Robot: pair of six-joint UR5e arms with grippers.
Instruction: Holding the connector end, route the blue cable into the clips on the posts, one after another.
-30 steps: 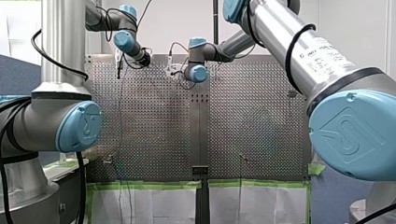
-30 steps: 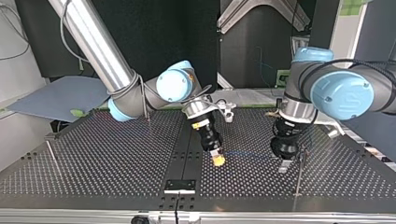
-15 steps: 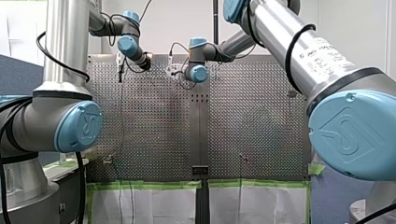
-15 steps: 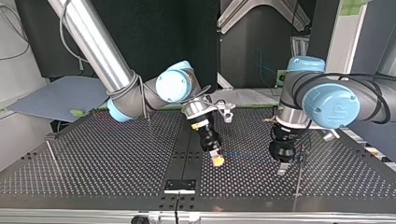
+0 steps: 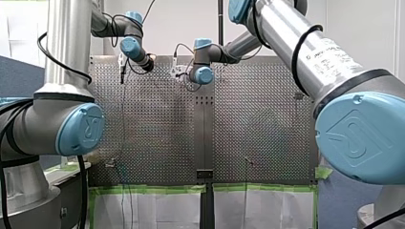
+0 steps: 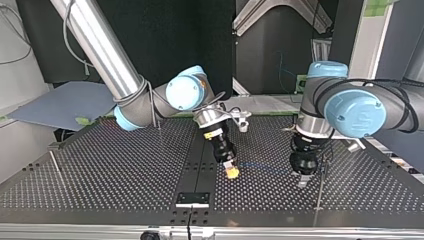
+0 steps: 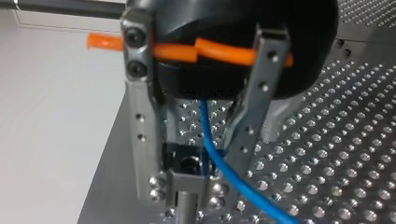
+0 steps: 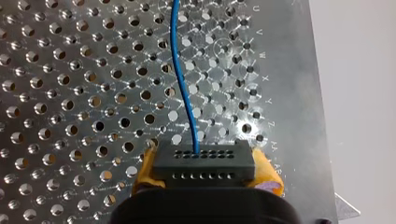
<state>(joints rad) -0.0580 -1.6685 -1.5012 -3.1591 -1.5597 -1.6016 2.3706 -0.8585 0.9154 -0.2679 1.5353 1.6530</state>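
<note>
While my right gripper (image 8: 204, 169) is clamping the dark connector (image 8: 204, 158) between its yellow pads (image 8: 145, 171), the blue cable (image 8: 180, 70) is leaving the connector's face and running away over the perforated table (image 8: 70, 93); in the top view it is stretching low toward my left gripper (image 6: 303, 181); there, in the left wrist view, the cable is passing loose between metal fingers (image 7: 140, 130) standing apart, straddling a black clip (image 7: 184, 161) atop a post (image 7: 187, 210); whether the cable is sitting in that clip I cannot tell.
</note>
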